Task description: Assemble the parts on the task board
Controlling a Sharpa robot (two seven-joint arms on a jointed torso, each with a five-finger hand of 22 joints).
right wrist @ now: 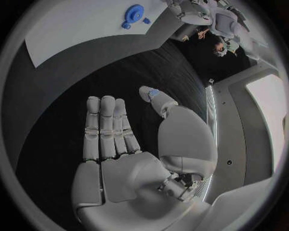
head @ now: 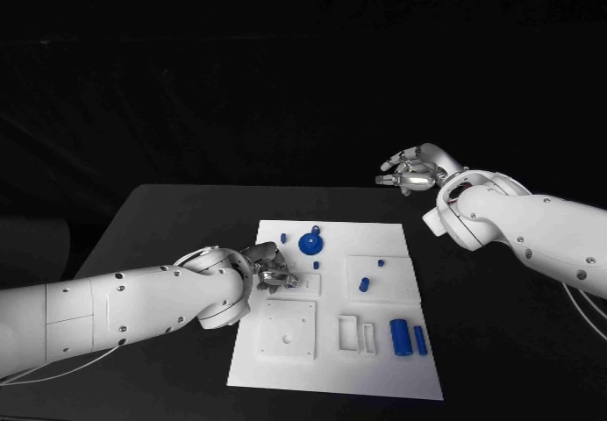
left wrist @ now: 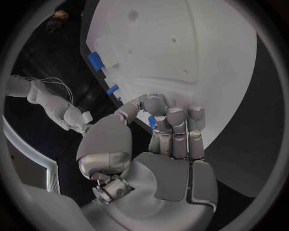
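The white task board [head: 380, 368] lies in the middle of the black table. On it are a blue gear [head: 312, 245], several small blue pegs [head: 364, 283] and two blue cylinders [head: 407, 338]. My left hand [head: 268, 268] is at the board's left edge with its fingers curled above the board [left wrist: 180, 57]. A bit of blue [left wrist: 151, 123] shows by the thumb and fingers; whether it is pinched or lies on the board I cannot tell. My right hand [head: 411, 173] hangs above the table past the board's far right corner, with fingers [right wrist: 105, 125] partly bent and close together and nothing in them.
White raised blocks stand on the board: a square plate [head: 289, 331] at the near left and slotted pieces [head: 355, 333] beside it. Bare black table [head: 177, 219] surrounds the board on all sides. The gear [right wrist: 133, 10] appears far from the right hand.
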